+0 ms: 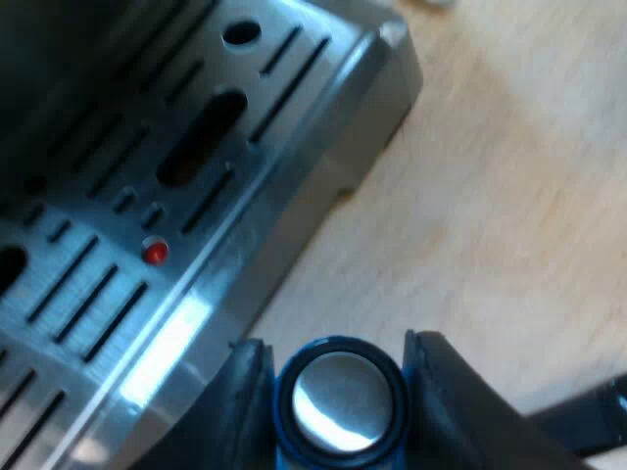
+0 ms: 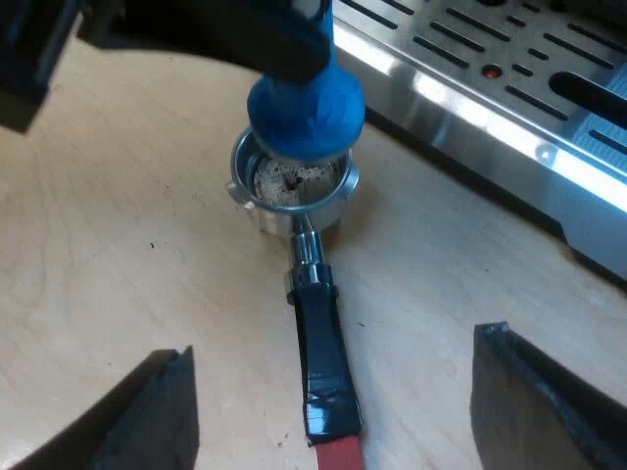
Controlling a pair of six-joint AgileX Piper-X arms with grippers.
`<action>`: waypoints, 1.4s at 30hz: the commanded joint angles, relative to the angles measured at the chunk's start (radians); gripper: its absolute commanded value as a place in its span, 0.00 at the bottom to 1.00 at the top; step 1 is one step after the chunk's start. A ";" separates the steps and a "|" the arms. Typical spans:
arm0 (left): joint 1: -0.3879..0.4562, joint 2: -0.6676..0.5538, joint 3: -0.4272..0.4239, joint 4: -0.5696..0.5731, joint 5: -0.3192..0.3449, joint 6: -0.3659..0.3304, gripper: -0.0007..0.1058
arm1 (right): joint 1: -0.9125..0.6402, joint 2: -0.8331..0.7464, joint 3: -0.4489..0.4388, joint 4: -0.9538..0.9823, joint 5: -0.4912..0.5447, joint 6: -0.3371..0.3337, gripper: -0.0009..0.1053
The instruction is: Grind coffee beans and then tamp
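My left gripper is shut on the blue tamper, whose round metal face shows between the fingers. In the right wrist view the same tamper hangs from the left gripper right over the basket of the metal holder. I cannot tell whether it touches the few dark grounds on the pale metal bottom of the basket. The holder lies on the wooden table, its dark handle ending in red. My right gripper stands open above the handle, one finger on each side, holding nothing.
The espresso machine's slotted steel drip tray lies close beside the tamper, with a small red dot on it. The tray's edge also runs just past the holder. Bare wooden table surrounds the holder.
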 commanded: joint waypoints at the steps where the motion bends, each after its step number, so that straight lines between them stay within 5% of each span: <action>1: -0.005 -0.037 -0.017 -0.003 0.004 -0.012 0.01 | 0.001 -0.007 0.000 -0.007 0.007 -0.010 0.58; 12: -0.005 -0.170 -0.020 0.122 -0.052 -0.012 0.01 | 0.001 -0.007 0.000 -0.018 -0.002 -0.010 0.58; 17: -0.005 -0.226 -0.020 0.190 -0.157 -0.014 0.01 | 0.001 -0.007 0.000 -0.129 -0.005 -0.010 0.58; 25: 0.058 -0.285 -0.020 0.253 -0.161 -0.075 0.01 | 0.001 -0.007 0.000 -0.216 -0.065 -0.010 0.58; 35: 0.280 -0.287 0.010 0.251 -0.041 -0.025 0.01 | 0.001 -0.007 0.000 -0.216 -0.140 -0.010 0.58; 42: 0.410 -0.288 0.142 0.151 0.134 0.008 0.01 | 0.001 -0.007 0.000 -0.216 -0.137 -0.010 0.58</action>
